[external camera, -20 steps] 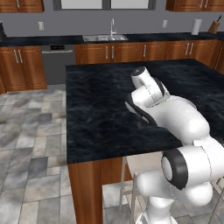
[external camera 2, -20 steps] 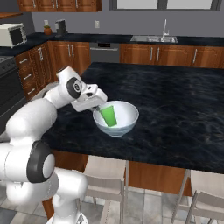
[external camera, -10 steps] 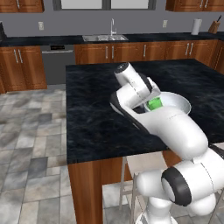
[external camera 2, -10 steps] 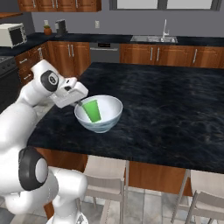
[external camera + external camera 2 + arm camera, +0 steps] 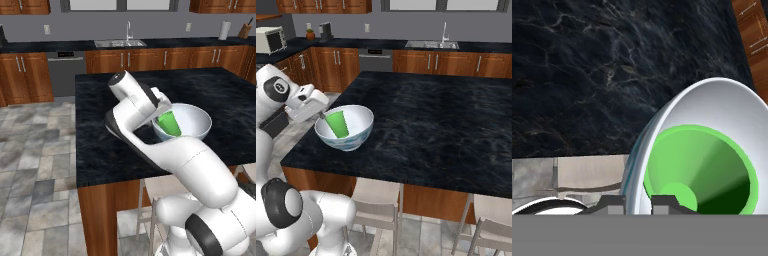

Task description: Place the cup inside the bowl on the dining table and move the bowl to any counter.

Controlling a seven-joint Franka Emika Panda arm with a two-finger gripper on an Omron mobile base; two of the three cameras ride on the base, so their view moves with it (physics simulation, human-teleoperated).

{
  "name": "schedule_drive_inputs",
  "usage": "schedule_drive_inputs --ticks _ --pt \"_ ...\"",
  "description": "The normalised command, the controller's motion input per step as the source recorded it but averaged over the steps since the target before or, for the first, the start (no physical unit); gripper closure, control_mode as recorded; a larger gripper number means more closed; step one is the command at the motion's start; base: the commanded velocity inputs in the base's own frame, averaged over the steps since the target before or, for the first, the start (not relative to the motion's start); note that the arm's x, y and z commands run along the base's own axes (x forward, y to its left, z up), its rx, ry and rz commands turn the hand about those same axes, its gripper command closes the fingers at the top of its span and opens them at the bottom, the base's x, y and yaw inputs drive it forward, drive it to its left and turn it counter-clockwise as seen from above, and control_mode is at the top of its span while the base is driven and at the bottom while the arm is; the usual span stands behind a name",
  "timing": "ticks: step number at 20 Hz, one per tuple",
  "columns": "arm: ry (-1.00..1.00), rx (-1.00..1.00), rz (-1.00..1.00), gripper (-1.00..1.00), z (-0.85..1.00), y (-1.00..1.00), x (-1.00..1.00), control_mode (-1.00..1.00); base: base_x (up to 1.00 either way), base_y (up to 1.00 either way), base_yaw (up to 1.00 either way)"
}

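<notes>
Claw (image 5: pixel 637 201) pinching bowl (image 5: pixel 712 100) rim, cup (image 5: pixel 699 170) inside

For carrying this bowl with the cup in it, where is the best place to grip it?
Pinch the bowl's thin rim, from the robot's side, one finger inside and one outside. The flaring wall is too wide to span, and the cup fills the middle. The hand already straddles that rim.

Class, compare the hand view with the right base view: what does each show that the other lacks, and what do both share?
Hand view alone: the inside bottom of the cup, and the end effector with a fingertip either side of the bowl rim. Right base view alone: microwave, sink faucet, counter, stools. Both: green cup inside the bowl, over the black dining table.
</notes>
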Motion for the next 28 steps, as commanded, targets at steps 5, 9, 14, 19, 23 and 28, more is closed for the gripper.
schedule_drive_inputs --ticks 5,9,14,19,23,28 --pt "0.0 0.0 0.03 1.0 0.14 0.25 -0.3 -1.0 0.0 0.0 0.0" --pt "0.0 0.0 0.0 1.0 0.0 0.0 0.0 -1.0 0.0 0.0 0.0" --pt "0.0 0.0 0.0 1.0 0.0 0.0 0.0 -1.0 0.0 0.0 0.0" --pt "0.0 0.0 0.0 1.0 0.0 0.0 0.0 -1.0 0.0 0.0 0.0" --pt "0.0 0.0 0.0 1.0 0.0 0.0 0.0 1.0 -0.06 0.24 0.0" --pt "0.0 0.0 0.0 1.0 0.0 0.0 0.0 1.0 -0.17 0.78 0.0"
